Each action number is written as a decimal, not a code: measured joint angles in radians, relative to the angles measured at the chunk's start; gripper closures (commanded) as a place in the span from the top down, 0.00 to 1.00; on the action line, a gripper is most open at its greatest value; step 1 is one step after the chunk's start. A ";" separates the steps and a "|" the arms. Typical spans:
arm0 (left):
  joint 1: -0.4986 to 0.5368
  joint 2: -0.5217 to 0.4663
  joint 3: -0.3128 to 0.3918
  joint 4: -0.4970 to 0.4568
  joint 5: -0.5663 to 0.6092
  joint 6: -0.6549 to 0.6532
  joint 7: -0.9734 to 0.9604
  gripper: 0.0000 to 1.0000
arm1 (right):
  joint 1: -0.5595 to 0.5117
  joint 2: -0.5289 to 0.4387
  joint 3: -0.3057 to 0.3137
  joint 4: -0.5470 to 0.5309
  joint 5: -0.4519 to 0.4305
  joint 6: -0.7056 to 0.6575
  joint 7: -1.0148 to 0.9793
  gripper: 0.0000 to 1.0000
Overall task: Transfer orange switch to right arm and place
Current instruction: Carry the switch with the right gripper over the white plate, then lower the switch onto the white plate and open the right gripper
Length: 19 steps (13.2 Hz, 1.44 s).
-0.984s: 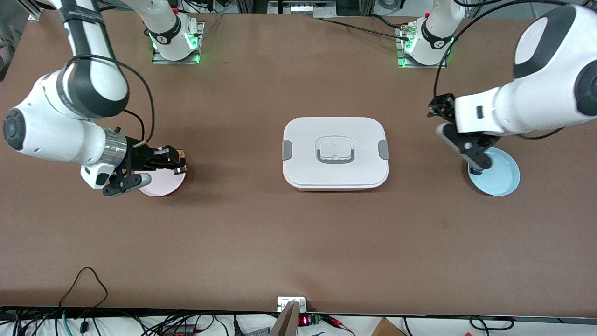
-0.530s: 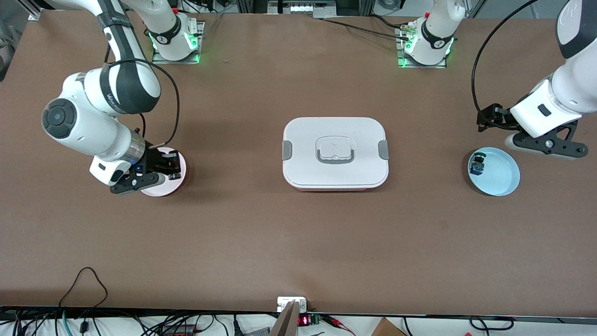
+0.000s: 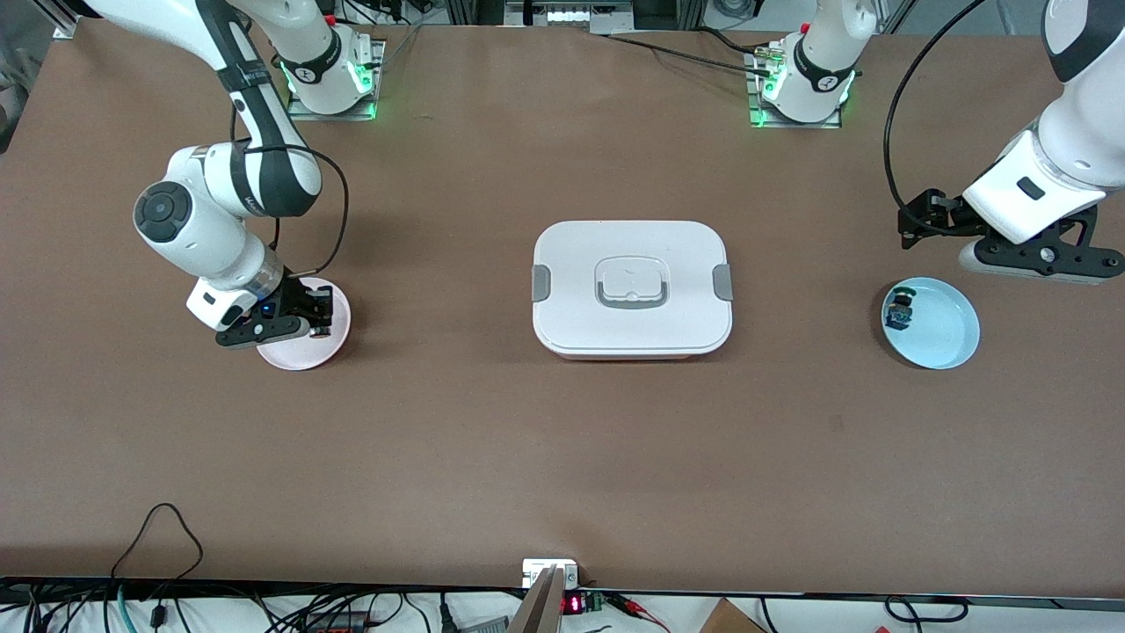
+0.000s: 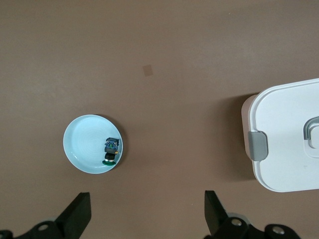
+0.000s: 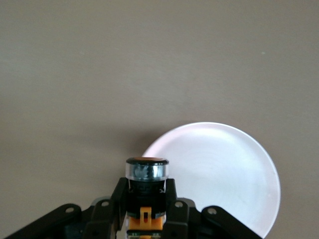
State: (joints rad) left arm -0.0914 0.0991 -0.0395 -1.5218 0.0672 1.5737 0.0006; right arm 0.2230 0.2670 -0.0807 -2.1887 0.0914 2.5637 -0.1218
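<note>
The orange switch [image 5: 146,175], a black block with an orange part and a clear-rimmed cap, is clamped between the fingers of my right gripper [image 5: 146,199]. That gripper [image 3: 318,322] hangs low over the pink plate [image 3: 303,353] toward the right arm's end of the table; the plate [image 5: 224,169] lies just under the switch. My left gripper [image 3: 1041,258] stands open and empty above the table beside the blue plate [image 3: 945,330], its fingers [image 4: 77,216] spread wide.
A dark part with a green cap [image 3: 898,312] lies in the blue plate [image 4: 82,144] near its rim. A white lidded box [image 3: 632,286] with grey clasps and a handle sits mid-table, between the two plates.
The left gripper has pulled away from over the blue plate toward its own end, uncovering the green-capped part. The right arm swung round, its gripper staying over the pink plate with the switch.
</note>
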 measured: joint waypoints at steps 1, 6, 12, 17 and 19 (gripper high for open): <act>0.000 0.000 0.000 0.000 -0.002 0.002 0.000 1.00 | -0.007 0.000 -0.007 -0.036 -0.002 0.047 -0.017 0.00; 0.016 0.000 0.011 0.000 -0.013 0.003 -0.011 1.00 | -0.064 0.017 -0.013 -0.092 -0.003 0.136 -0.084 0.00; 0.024 0.000 0.013 -0.001 -0.014 0.002 -0.011 1.00 | -0.066 0.097 -0.011 -0.114 -0.002 0.258 -0.077 0.05; 0.022 0.000 0.006 -0.001 -0.015 0.002 -0.011 1.00 | -0.061 0.118 -0.001 -0.114 -0.002 0.292 -0.035 0.93; 0.024 0.000 0.010 -0.001 -0.015 0.002 -0.011 1.00 | -0.060 0.115 0.000 -0.112 -0.002 0.294 -0.035 1.00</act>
State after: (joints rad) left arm -0.0673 0.0993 -0.0293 -1.5223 0.0526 1.5754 -0.0107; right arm 0.1626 0.3823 -0.0803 -2.3007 0.0890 2.8573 -0.1571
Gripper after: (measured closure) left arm 0.000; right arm 0.269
